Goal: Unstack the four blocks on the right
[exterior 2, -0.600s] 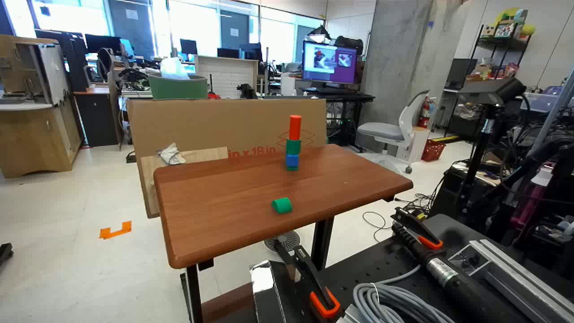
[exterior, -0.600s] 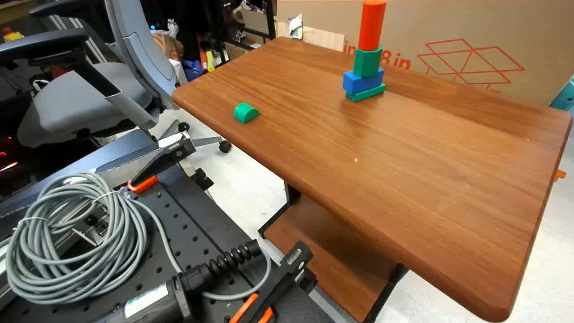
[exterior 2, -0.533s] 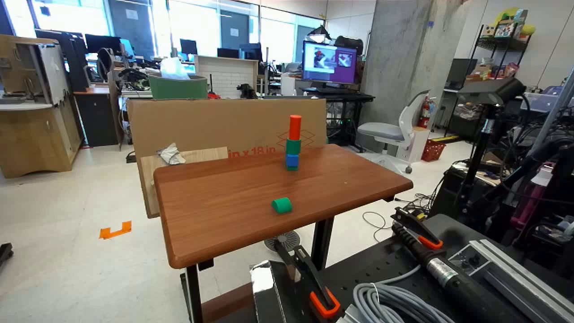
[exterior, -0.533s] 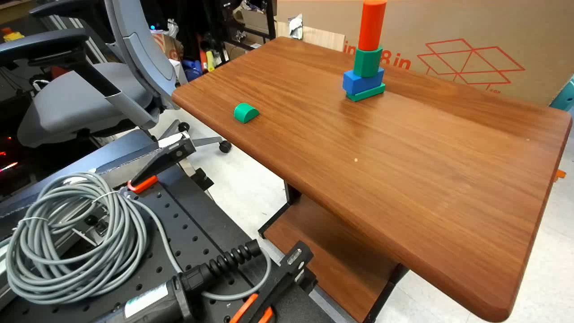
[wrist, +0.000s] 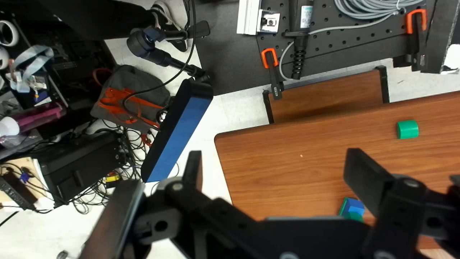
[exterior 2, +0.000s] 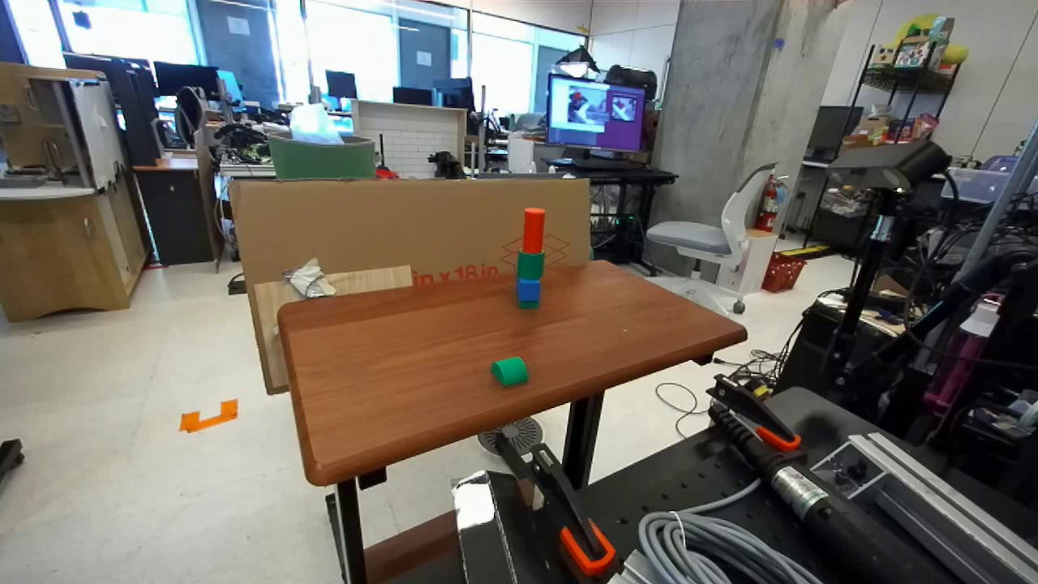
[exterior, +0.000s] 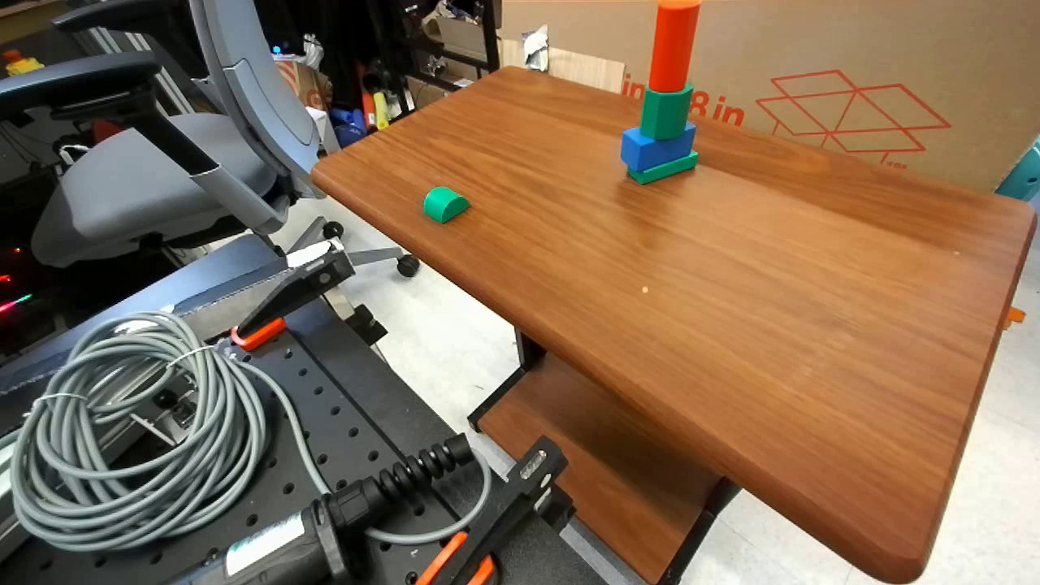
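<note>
Gripper (wrist: 275, 158) was seen in the wrist view only, fingers wide apart, holding nothing. Four-block stack (wrist: 355, 205) stood on the table (exterior: 772, 284) well below it, partly hidden behind the gripper's body. Order, top down: red-orange cylinder (exterior: 673, 49), green cylinder (exterior: 666, 114), blue block (exterior: 650, 152), flat green block (exterior: 668, 169). Judged progress: nothing unstacked yet; all four left to separate, red-orange cylinder likely first. Half-round green block (wrist: 408, 129) lay apart, out past the fingertips

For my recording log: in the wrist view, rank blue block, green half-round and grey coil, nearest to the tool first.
By image position, from the tool:
1. Blue block: lower right.
2. Green half-round: right, higher up.
3. Grey coil: top edge, right of centre.
</note>
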Robot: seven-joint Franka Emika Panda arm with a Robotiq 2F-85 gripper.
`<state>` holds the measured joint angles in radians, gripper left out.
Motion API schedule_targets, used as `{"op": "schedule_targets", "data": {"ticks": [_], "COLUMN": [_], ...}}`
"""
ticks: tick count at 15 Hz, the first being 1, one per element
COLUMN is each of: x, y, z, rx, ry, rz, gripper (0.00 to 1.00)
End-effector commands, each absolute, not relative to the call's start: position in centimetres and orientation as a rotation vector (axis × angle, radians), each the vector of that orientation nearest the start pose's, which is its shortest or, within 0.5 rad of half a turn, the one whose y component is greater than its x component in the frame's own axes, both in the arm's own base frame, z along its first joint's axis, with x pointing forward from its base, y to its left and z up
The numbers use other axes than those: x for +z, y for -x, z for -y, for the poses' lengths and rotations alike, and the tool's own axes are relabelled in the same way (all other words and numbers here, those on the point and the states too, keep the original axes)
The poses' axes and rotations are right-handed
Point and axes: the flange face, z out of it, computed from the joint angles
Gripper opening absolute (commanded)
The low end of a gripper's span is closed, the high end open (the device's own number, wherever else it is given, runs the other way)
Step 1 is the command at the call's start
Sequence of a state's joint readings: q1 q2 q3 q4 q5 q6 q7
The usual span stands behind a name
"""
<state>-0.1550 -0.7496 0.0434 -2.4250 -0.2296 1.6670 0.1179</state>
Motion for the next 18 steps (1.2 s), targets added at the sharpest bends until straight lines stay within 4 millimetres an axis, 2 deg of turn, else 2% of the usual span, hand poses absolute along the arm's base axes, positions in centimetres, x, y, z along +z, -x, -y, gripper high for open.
{"op": "schedule_targets", "data": {"ticks": [1,5,9,12,18], "x": [55.8,55.5,55.1,54.7,52.8], "y": [-31.9,-33.2,-36.0,-39.0,-46.8], "z": [5.5,5.3,4.9,4.1,2.2], "rx": [0.019,0.006,-0.055,-0.129,-0.279], "ry": [3.379,3.341,3.237,3.173,3.133], "rz": [-0.37,-0.395,-0.499,-0.572,-0.59], "gripper": [1.0,1.0,1.0,1.0,1.0]}}
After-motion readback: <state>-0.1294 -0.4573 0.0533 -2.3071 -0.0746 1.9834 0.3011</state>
